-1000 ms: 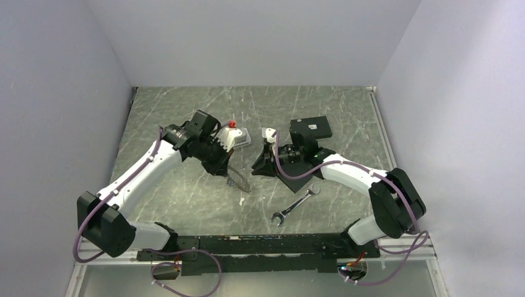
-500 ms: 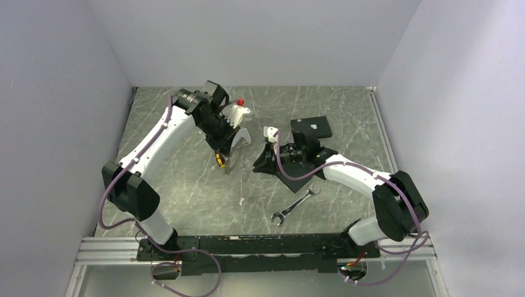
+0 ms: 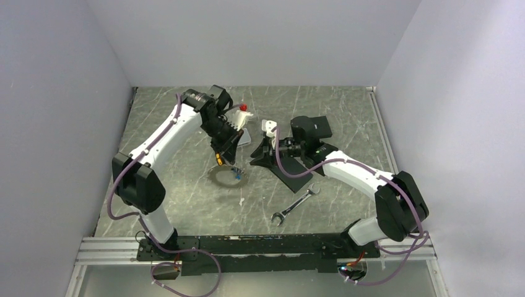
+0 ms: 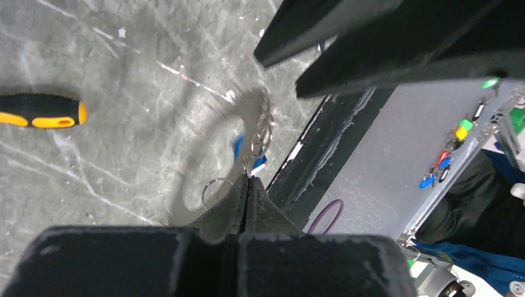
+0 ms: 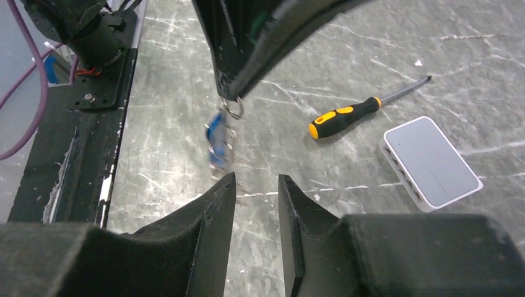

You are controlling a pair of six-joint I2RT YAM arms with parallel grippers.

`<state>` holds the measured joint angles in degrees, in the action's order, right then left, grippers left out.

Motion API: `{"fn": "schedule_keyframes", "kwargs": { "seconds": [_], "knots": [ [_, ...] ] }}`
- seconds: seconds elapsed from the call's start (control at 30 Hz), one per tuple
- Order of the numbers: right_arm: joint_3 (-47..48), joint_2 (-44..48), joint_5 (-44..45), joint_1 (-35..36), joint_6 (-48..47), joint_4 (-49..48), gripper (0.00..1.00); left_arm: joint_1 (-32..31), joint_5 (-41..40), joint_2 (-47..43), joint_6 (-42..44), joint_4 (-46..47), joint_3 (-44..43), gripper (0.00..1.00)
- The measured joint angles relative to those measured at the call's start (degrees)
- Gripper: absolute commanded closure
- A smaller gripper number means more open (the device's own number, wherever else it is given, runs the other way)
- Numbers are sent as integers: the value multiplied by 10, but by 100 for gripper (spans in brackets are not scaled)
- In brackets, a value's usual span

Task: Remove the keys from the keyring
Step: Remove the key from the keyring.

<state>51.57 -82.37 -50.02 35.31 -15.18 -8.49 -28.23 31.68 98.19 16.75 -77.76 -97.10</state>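
Grey keyring (image 5: 233,109) hangs pinched in clenched left gripper (image 4: 249,179), keys (image 5: 220,143) dangling clear above the table (image 5: 371,55); right gripper (image 5: 255,182), jaws parted, just beside them

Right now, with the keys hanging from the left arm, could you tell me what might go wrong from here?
The left gripper pinches the keyring with only the tips of its jaws, so it may slip out. The keys look blurred, probably swinging, so the right gripper, jaws open nearby, could close on air. The two grippers are close and might collide.
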Motion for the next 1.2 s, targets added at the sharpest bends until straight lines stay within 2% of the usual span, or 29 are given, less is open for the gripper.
{"fn": "schedule_keyframes", "kwargs": {
  "seconds": [0.3, 0.63, 0.8, 0.87, 1.07, 1.2],
  "knots": [
    [22, 0, 20, 32, -42, 46, 65, 0, 102, 38, -21, 1, -13, 100],
    [27, 0, 30, 46, -52, 54, 71, 0, 143, 55, -29, 0, -13, 100],
    [27, 0, 30, 55, -52, 52, 87, 0, 150, 55, -29, -2, -13, 100],
    [27, 0, 29, 56, -50, 52, 100, 1, 150, 55, -29, -2, -13, 100],
    [25, 0, 26, 57, -45, 49, 100, 1, 153, 55, -27, -9, -13, 100],
    [15, 0, 26, 54, -20, 25, 100, 7, 152, 54, -27, -4, -13, 85]
  ]
}}
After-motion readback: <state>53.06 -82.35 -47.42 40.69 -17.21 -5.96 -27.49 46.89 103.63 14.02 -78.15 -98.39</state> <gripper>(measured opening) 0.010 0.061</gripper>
